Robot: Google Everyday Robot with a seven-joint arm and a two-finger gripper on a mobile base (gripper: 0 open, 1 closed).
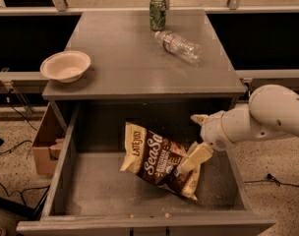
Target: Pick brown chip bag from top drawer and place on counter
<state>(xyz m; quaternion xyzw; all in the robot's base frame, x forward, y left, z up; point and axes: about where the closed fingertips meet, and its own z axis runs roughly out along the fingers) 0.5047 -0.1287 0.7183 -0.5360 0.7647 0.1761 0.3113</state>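
Tool [189,144] of the white robot arm is inside the open top drawer [65,167], at its right side. Its two cream fingers stand wide apart and grip nothing. The lower finger [194,157] lies across the right end of the brown chip bag [152,156]; if it touches the bag, I cannot tell. The bag lies on the drawer bottom, near the middle, with its "LATE JULY" edge to the left. On the desk [125,63] above are a green can [158,14], a plastic bottle [178,46] lying on its side, and a pale bowl [66,66] at the left edge.
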